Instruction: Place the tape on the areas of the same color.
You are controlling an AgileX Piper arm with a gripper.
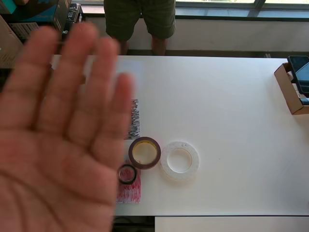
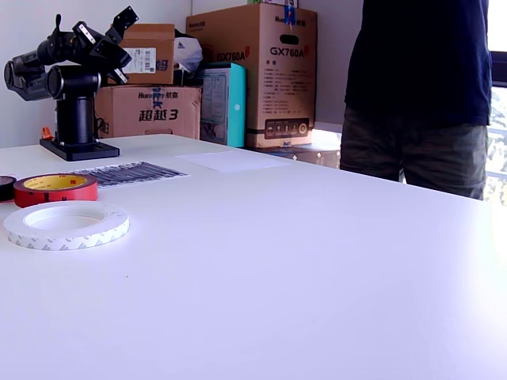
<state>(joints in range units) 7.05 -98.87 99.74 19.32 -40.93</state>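
In the overhead view a small black roll (image 1: 127, 174) lies on the upper edge of the scribbled red patch (image 1: 129, 192). The maroon roll (image 1: 144, 152) with a yellowish core lies just below the scribbled black patch (image 1: 134, 121). The large white roll (image 1: 179, 161) lies to its right on bare table. The plain white patch (image 1: 131, 72) is faint at the far side. The exterior view shows the maroon roll (image 2: 55, 188), white roll (image 2: 66, 224), black roll (image 2: 4, 188), black patch (image 2: 131, 172) and white patch (image 2: 230, 161). The gripper (image 2: 123, 24) is raised on the folded arm, far from the rolls.
A blurred human hand (image 1: 58, 130) covers the overhead view's left half and hides the arm there. A person (image 2: 420, 95) stands at the table's far edge. Cardboard boxes (image 2: 253, 71) stand behind the arm. A brown box (image 1: 292, 89) sits at the overhead view's right edge.
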